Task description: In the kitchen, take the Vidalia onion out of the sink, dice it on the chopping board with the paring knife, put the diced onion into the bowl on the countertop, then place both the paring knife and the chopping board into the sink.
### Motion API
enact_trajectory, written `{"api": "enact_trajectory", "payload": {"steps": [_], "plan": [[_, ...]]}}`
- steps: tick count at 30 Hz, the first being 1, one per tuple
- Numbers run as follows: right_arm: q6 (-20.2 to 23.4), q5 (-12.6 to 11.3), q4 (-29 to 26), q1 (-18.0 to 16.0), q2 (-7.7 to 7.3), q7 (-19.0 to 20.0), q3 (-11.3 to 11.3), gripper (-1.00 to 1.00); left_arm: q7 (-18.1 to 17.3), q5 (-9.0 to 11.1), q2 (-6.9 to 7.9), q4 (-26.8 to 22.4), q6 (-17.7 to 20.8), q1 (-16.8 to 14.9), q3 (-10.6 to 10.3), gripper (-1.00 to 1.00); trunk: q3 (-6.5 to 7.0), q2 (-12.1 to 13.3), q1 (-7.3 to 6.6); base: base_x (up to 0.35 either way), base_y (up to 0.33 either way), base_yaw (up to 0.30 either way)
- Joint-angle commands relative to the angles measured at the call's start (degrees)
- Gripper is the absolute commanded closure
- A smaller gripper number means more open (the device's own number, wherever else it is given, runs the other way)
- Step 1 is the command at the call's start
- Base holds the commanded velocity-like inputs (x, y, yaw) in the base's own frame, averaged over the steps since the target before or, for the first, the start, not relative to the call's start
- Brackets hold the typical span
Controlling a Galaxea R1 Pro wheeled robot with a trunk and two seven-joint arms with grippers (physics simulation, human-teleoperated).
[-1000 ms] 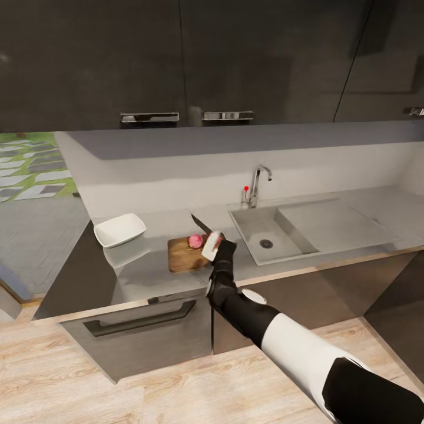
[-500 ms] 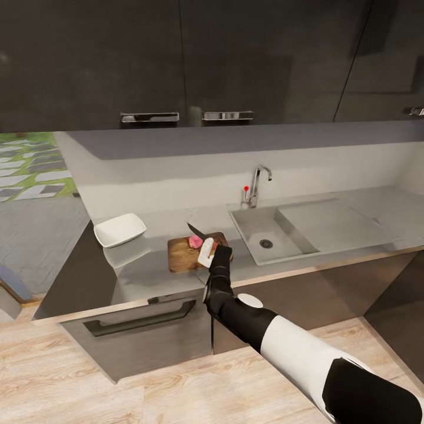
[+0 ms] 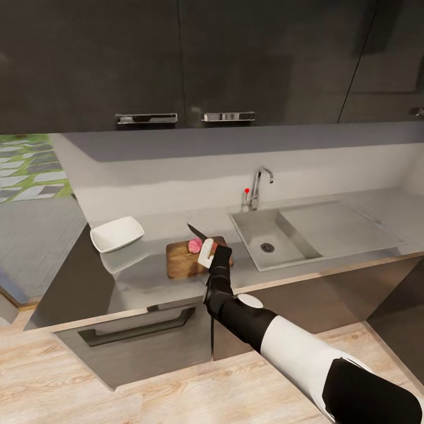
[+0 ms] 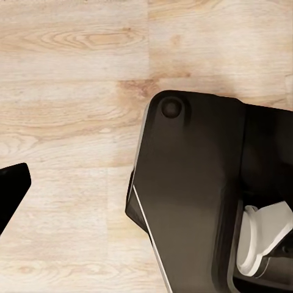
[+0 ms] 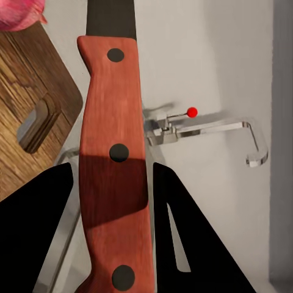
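Note:
The chopping board (image 3: 179,262) lies on the countertop (image 3: 147,282) left of the sink (image 3: 294,247). A pink onion (image 3: 194,245) rests on the board's far part. My right gripper (image 3: 207,255) is shut on the paring knife (image 3: 197,233), whose blade points to the far left, just over the onion. In the right wrist view, black fingers (image 5: 195,244) clamp the knife's reddish handle (image 5: 113,183), with the board's slot end (image 5: 30,122) and the onion (image 5: 21,12) beyond. The white bowl (image 3: 116,234) stands left of the board. My left gripper's fingertip (image 4: 11,186) hangs over the floor.
The chrome tap (image 3: 259,184) with its red knob (image 3: 247,190) rises behind the sink basin. The draining panel (image 3: 338,227) lies to the right. Dark wall cabinets hang above. Dark drawers (image 3: 135,335) sit below the counter edge, with wooden floor (image 3: 88,388) beneath.
My right gripper has carried the knife a little left and nearer, over the board, bringing the blade to the onion. The head camera has shifted slightly in the last half second.

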Motion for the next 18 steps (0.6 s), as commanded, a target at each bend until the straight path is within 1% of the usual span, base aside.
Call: {"api": "enact_trajectory", "payload": {"steps": [1,6,9,10,18], "plan": [[0.37,0.03,0.04,-0.1,0.0,-0.16,0.31,1.0,0.15,0.18,-0.02,-0.16,-0.07,0.04,-0.14,-1.0,-0.11,-0.12,0.04,0.007,0.0,0.0],[0.38,0.01,0.06,-0.1,0.0,0.61,1.93,1.0,0.16,0.18,-0.02,-0.2,-0.11,0.04,-0.14,-1.0,-0.11,-0.12,0.04,0.003,0.0,0.0],[0.39,0.01,0.09,-0.1,0.0,2.55,3.03,1.0,0.13,0.18,-0.01,-0.18,-0.11,0.04,-0.14,-1.0,-0.11,-0.12,0.04,0.0,0.0,0.0],[0.39,-0.01,0.11,-0.1,0.0,3.83,3.36,1.0,0.15,0.18,-0.02,-0.17,-0.12,0.04,-0.14,-1.0,-0.11,-0.12,0.04,0.0,0.0,0.0],[0.39,-0.07,0.35,-0.1,0.0,4.3,3.43,1.0,0.17,0.18,-0.02,-0.14,-0.11,0.04,-0.14,-1.0,-0.11,-0.12,0.04,0.0,0.0,0.0]]}}
